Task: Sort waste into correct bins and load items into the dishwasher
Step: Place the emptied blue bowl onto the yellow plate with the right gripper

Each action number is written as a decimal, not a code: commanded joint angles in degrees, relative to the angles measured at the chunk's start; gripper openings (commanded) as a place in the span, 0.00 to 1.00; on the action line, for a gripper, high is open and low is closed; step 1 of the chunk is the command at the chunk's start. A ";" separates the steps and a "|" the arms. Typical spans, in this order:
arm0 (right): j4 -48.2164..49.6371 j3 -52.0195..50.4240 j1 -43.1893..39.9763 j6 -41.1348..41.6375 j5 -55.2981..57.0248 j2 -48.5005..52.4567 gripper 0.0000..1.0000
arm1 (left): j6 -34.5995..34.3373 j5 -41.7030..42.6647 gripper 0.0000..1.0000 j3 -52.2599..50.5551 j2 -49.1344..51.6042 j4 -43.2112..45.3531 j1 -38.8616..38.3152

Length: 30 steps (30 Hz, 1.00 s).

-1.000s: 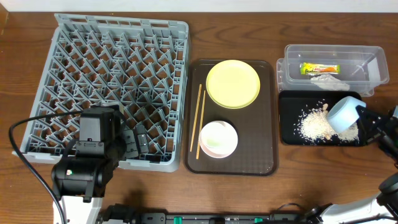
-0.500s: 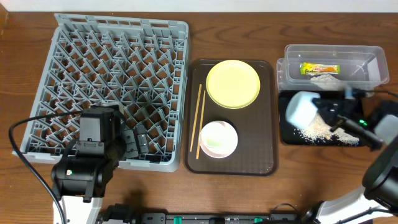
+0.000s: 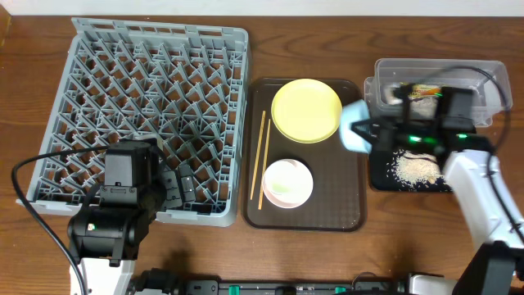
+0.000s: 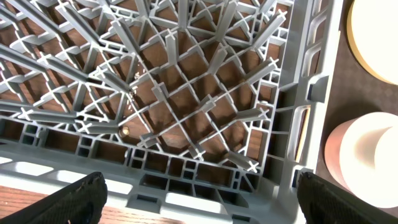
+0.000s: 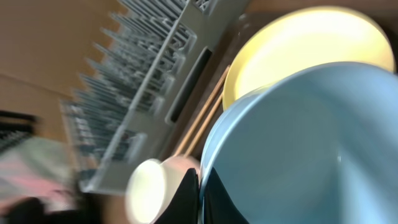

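Observation:
My right gripper [image 3: 373, 131] is shut on the rim of the light blue bowl [image 3: 354, 128] and holds it tilted above the right edge of the brown serving tray [image 3: 327, 210]. The right wrist view shows the fingers [image 5: 199, 190] pinching the bowl [image 5: 298, 137]. The yellow plate [image 3: 306, 110], the pink-white bowl [image 3: 287, 182] and the two chopsticks [image 3: 263, 160] lie on that tray. The grey dish rack [image 3: 139, 115] stands at the left. My left gripper [image 4: 202, 208] is open and empty over the rack's front rim [image 4: 186, 186].
The clear tub [image 3: 434, 64] at the back right holds the green-and-orange wrapper [image 3: 426, 88], partly hidden by my right arm. The black tray [image 3: 381, 176] in front of it holds white rice scraps [image 3: 416, 168]. The left arm's base [image 3: 110, 233] and cable sit at the front left.
My right arm has swung left with the blue bowl, from above the black tray to the right edge of the brown tray. The left arm has not moved.

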 commanded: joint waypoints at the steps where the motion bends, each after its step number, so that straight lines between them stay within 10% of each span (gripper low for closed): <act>1: 6.40 0.22 10.16 -1.14 19.93 -0.28 0.01 | 0.72 -0.28 0.98 1.16 0.00 -0.15 0.24; 9: 19.85 0.22 26.95 -8.63 49.55 3.74 0.01 | 0.72 -0.28 0.98 1.16 0.00 -0.15 0.24; 22: 25.42 0.22 29.22 -7.08 48.52 16.09 0.01 | 0.74 -0.31 0.98 1.16 0.00 -0.35 0.24; 30: 23.08 0.22 29.22 -5.95 44.41 13.49 0.40 | 0.74 -0.31 0.98 1.16 0.00 -0.37 0.24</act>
